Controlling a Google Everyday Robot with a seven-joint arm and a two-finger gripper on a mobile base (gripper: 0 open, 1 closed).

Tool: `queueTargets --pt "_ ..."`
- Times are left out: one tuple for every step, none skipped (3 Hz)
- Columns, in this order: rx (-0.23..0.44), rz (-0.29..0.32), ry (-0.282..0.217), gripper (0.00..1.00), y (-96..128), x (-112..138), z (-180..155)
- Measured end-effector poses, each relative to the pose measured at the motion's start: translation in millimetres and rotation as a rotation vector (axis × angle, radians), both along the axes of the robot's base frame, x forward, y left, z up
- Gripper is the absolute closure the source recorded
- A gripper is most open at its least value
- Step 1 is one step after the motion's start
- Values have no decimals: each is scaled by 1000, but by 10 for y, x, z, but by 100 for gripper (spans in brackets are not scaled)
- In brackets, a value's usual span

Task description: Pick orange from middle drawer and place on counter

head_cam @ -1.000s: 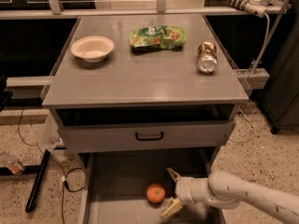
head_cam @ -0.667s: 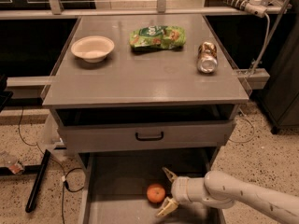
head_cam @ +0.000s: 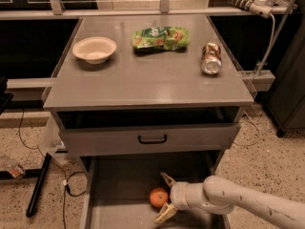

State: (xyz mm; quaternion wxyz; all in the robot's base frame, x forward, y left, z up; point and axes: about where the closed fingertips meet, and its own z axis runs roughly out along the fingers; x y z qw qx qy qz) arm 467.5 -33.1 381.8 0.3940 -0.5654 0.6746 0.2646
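Note:
The orange [head_cam: 158, 197] lies on the floor of the open middle drawer [head_cam: 119, 194], near its front. My gripper [head_cam: 165, 197] reaches in from the right at the end of a white arm. Its two tan fingers are spread open, one above and one below the orange's right side, close to it. The counter [head_cam: 147, 80] is the grey cabinet top above.
On the counter stand a white bowl [head_cam: 94, 49] at the left, a green snack bag [head_cam: 160, 37] in the middle and a dented metal can [head_cam: 211, 58] at the right. A grey drawer front with a black handle [head_cam: 152, 139] sits above the open drawer. Cables lie on the floor at the left.
My gripper has moved left across the drawer toward the orange, and its open fingers now flank the fruit. The orange has not moved.

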Motion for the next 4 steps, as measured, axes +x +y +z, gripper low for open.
queueTargets --pt "0 0 0 17 3 -1 -1" --pt "1 0 0 41 3 -1 -1" --pt "1 0 0 64 4 -1 -1" --pt "1 0 0 88 4 -1 -1"
